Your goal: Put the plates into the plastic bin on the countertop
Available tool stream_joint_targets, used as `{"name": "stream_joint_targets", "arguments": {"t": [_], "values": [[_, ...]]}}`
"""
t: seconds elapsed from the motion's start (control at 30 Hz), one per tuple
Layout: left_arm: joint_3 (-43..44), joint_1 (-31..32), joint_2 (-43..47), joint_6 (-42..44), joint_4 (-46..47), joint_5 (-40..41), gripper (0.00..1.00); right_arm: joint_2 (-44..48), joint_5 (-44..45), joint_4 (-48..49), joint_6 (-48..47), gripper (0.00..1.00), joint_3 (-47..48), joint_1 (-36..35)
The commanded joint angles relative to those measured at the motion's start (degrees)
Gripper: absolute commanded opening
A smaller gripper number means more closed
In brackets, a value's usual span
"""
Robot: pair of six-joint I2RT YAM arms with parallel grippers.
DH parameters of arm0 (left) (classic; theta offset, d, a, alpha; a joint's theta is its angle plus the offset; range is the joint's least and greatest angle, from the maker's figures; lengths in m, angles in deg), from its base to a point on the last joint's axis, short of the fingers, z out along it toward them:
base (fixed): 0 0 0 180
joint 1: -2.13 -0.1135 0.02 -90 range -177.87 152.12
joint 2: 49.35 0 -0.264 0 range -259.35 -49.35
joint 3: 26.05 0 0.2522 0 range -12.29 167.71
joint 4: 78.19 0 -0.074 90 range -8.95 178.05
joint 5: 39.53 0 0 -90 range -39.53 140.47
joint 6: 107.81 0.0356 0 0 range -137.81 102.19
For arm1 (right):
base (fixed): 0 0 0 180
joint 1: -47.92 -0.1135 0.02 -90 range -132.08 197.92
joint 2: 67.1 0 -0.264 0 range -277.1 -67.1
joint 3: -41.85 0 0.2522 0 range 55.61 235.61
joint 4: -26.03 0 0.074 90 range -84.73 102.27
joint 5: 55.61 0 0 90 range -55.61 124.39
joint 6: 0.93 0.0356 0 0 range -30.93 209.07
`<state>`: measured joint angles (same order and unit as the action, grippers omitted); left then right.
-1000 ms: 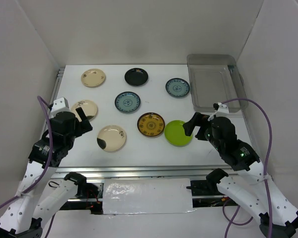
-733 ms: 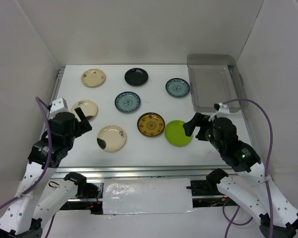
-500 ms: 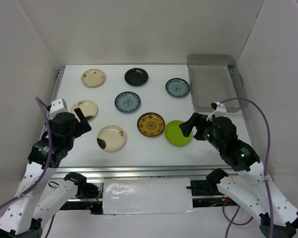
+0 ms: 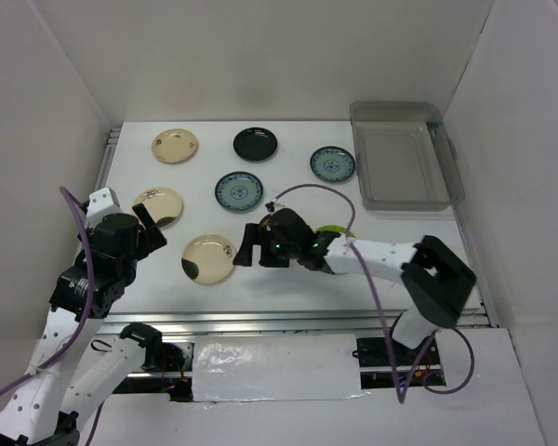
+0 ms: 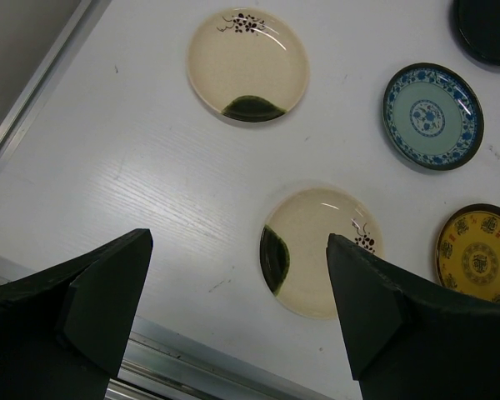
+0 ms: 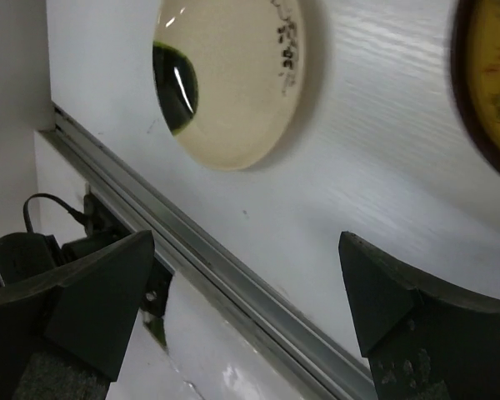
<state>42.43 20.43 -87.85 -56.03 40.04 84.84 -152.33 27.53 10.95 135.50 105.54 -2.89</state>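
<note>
Top view: the right arm had swung from the right side of the frame low across the middle. Its right gripper [image 4: 249, 248] stood spread and empty just beside the marked cream plate [image 4: 208, 258], a likely first pick, while the plastic bin [image 4: 451, 186] sat unfilled at upper right, well apart. Left wrist view: the left gripper [image 5: 239, 242] hung wide open over that same plate, with the metal rail [image 5: 183, 375] close at lower left. Right wrist view: the plate lay at upper left with the rail just below it, leaving little countertop [image 6: 383, 167] on that side.
</note>
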Motion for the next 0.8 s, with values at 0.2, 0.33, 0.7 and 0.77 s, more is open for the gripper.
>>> {"name": "stream_joint_targets", "arguments": {"t": [0.2,0.33,0.7,0.77], "values": [[1.36,0.15,0.00,-0.46,1.16,0.35,0.99,-22.25,1.04,14.42,12.96,0.92,11.24,-4.04],[1.27,0.15,0.27,-0.19,1.42,0.08,0.99,-24.28,4.65,15.47,15.79,0.89,9.75,-3.78],[1.18,0.24,0.71,-0.02,1.60,-0.27,0.99,-28.94,2.46,18.02,21.77,0.49,9.22,-1.14],[1.18,0.24,0.80,-0.02,1.69,-0.36,0.99,-29.11,2.55,19.07,22.47,0.40,8.78,-0.79]]}}
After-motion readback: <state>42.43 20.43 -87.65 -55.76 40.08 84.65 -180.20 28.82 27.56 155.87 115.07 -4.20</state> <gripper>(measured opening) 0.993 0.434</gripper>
